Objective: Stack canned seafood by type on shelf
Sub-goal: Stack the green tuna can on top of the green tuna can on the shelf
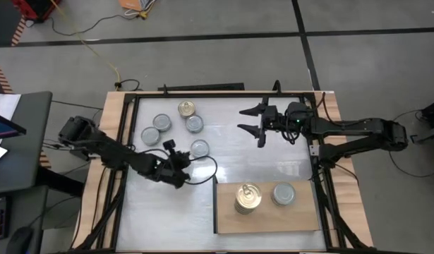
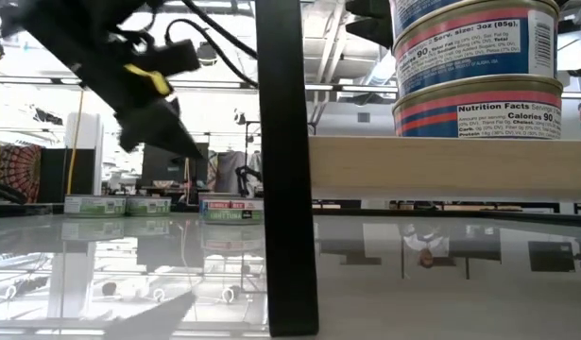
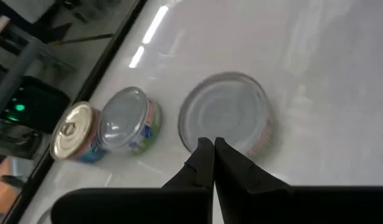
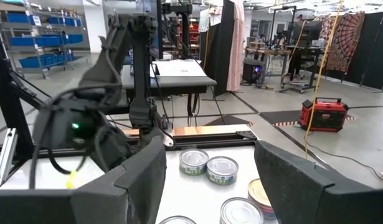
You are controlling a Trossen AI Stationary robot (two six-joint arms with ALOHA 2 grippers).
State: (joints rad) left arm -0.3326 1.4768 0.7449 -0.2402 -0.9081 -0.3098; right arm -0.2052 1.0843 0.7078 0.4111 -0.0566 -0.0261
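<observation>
Several flat round cans stand on the white table top: silver-lidded ones [image 1: 161, 123] [image 1: 151, 136] [image 1: 195, 124] [image 1: 200, 148] and a gold-lidded one [image 1: 187, 109]. The shelf [image 1: 301, 220], a light wooden board at the near right, carries a stack topped by a gold lid [image 1: 248, 197] and a silver-lidded can [image 1: 284, 193]. My left gripper [image 1: 187, 164] is shut and empty; its tips [image 3: 210, 144] hang just short of a silver-lidded can [image 3: 228, 115], raised off the table [image 2: 191, 146]. My right gripper [image 1: 253, 120] hovers open over the far middle, nothing between its fingers [image 4: 210, 168].
Wooden side rails [image 1: 114, 127] and dark frame bars border the table. A black upright post [image 2: 285, 170] stands close in the low view, beside the shelf's edge [image 2: 441, 165]. Bare white table top [image 1: 167, 212] lies near the front left. A desk with equipment [image 1: 12, 141] stands left of the table.
</observation>
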